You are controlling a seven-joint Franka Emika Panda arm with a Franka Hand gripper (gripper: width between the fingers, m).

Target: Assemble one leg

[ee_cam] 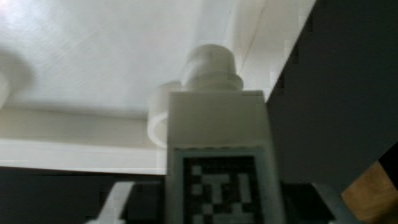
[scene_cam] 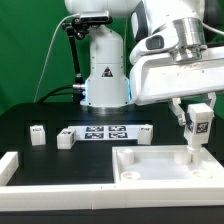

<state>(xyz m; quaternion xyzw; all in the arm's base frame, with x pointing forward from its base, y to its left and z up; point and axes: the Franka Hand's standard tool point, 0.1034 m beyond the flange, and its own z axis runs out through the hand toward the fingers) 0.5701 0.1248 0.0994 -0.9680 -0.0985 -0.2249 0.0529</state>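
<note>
My gripper (scene_cam: 198,122) is shut on a leg (scene_cam: 197,137), a small white post with a black-and-white tag on its face. The leg hangs upright with its threaded end down, at the far right corner of the large white square panel (scene_cam: 150,165). In the wrist view the leg (ee_cam: 214,140) fills the middle, its screw tip (ee_cam: 210,65) pointing at the panel's corner (ee_cam: 125,50). I cannot tell whether the tip touches the panel. Three more legs lie on the table: one (scene_cam: 37,133), another (scene_cam: 66,137), and one (scene_cam: 145,132).
The marker board (scene_cam: 106,132) lies flat at the table's middle, in front of the arm's base (scene_cam: 105,80). A long white rail (scene_cam: 50,175) runs along the front edge. A green backdrop stands behind.
</note>
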